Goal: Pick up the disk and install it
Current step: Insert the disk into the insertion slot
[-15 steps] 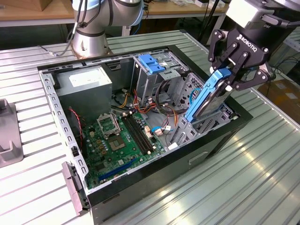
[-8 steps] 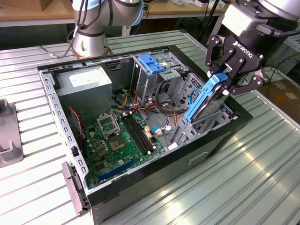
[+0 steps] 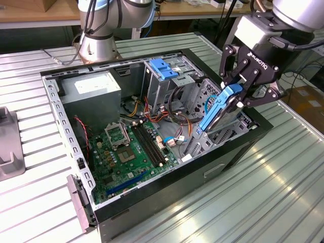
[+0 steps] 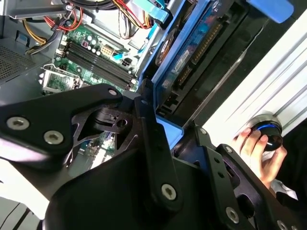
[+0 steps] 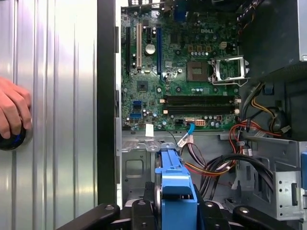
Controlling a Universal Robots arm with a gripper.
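Already picked up: gripper (image 3: 242,97) is clenched on the disk (image 3: 218,110), held tilted over the computer case (image 3: 152,202) at its drive-bay end, not yet seated. Exterior view shows the whole case on the counter (image 3: 263,202). Both wrist views add a hand (image 4: 259,148) on a knob outside the case.

The disk (image 3: 218,107) is showing bright blue rails on a grey body, and the claw (image 3: 246,90) around it is looking all black. Inside the black case (image 3: 223,162), the board (image 3: 129,154) is glowing green with black slots, and red, yellow and orange wires (image 5: 259,122) are trailing about. The desk (image 3: 283,187) is shining ribbed silver.
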